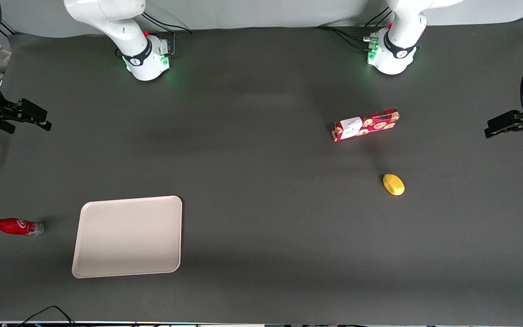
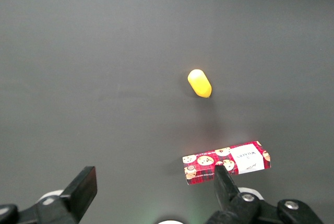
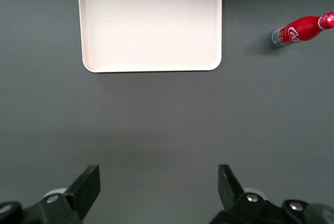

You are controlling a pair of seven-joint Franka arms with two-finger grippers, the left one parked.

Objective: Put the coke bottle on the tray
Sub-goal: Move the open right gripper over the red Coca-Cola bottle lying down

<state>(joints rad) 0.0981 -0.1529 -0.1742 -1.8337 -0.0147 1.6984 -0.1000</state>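
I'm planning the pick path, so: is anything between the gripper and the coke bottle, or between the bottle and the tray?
Nothing visible. The open gripper hangs above bare mat, farther from the front camera than the tray. The coke bottle stands beside the tray, apart from it.

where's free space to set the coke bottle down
The tray is bare throughout. The bottle stands beside it, apart. Open table lies between the tray and the open gripper. The box and yellow object lie toward the parked arm's end.

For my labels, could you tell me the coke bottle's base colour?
Silvery-grey base on the coke bottle, clearest in the right wrist view.
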